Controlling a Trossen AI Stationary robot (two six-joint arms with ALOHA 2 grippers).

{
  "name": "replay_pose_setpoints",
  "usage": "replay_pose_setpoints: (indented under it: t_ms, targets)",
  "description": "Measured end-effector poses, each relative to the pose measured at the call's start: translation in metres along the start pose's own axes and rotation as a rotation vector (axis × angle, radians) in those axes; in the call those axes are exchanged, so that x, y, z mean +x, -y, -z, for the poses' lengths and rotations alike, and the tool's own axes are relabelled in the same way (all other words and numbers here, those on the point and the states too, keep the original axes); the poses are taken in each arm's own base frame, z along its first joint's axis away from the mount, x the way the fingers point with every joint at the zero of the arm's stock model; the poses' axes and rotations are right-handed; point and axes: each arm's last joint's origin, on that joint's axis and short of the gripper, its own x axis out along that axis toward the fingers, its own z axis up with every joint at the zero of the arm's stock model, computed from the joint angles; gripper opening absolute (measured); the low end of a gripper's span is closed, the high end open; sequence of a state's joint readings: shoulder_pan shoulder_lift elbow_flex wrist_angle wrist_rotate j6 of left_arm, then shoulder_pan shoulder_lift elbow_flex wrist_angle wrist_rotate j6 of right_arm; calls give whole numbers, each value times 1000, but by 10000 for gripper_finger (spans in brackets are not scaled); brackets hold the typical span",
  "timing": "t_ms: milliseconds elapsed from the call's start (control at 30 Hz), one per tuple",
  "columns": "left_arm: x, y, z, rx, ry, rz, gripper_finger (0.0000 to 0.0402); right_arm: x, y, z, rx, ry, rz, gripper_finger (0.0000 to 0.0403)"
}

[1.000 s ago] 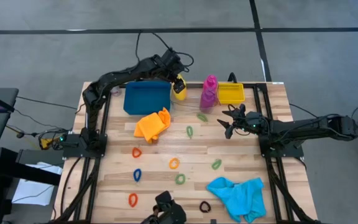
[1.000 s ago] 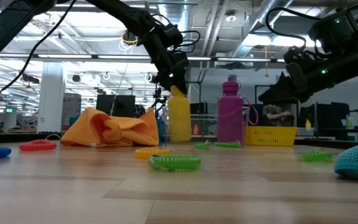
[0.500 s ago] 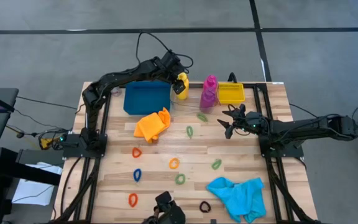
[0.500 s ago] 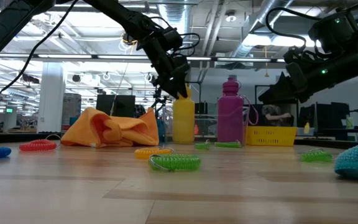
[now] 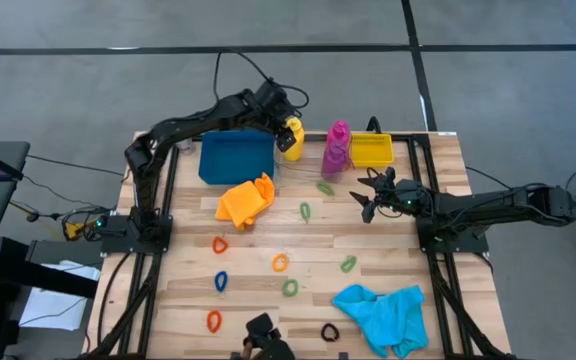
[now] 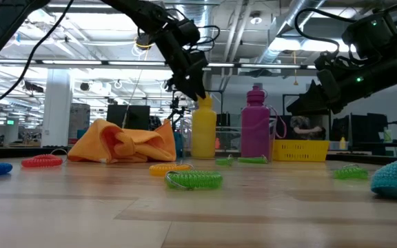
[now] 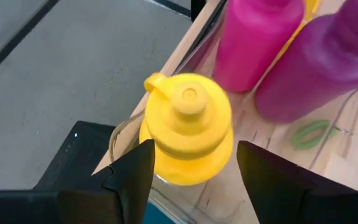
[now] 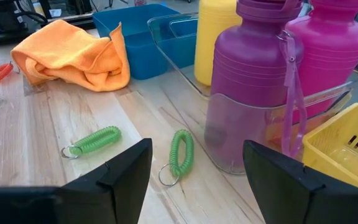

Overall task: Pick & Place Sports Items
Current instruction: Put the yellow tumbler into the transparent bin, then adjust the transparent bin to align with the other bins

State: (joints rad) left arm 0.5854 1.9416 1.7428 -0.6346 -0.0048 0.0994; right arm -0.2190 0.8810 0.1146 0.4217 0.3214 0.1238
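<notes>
Left wrist view: left gripper [image 7: 191,171] above yellow bottle [image 7: 188,127].
Its fingers stand spread, clear of the cap, probably after release; right gripper [image 5: 371,197], also spread, waits.

Left tool [image 5: 286,133] spread wide, right tool [image 5: 371,195] open, hovering

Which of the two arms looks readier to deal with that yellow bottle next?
The left one. The left gripper hangs directly over the yellow bottle, fingers open on either side of its cap. The right gripper waits farther off, open, mid-table.
</notes>
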Motion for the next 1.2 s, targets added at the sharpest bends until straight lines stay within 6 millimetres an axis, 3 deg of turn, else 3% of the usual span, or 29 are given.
replay_pose_setpoints:
  t_ms: [200, 333, 633, 900, 1100, 1200]
  targets:
    - [-16, 5, -4, 10, 20, 3, 220, 0, 0, 0, 0, 0, 0, 244]
    - [-20, 20, -6, 26, 34, 44, 217, 0, 0, 0, 0, 0, 0, 244]
    - [-5, 89, 8, 181, 95, 285, 190, 0, 0, 0, 0, 0, -1, 244]
    - [21, 149, 44, 395, 299, 364, 114, 0, 0, 0, 0, 0, -1, 244]
    - [29, 162, 61, 389, 464, 363, 19, 0, 0, 0, 7, 0, -3, 244]
    - [32, 164, 69, 378, 504, 314, 7, 0, 0, 0, 12, 0, -3, 244]
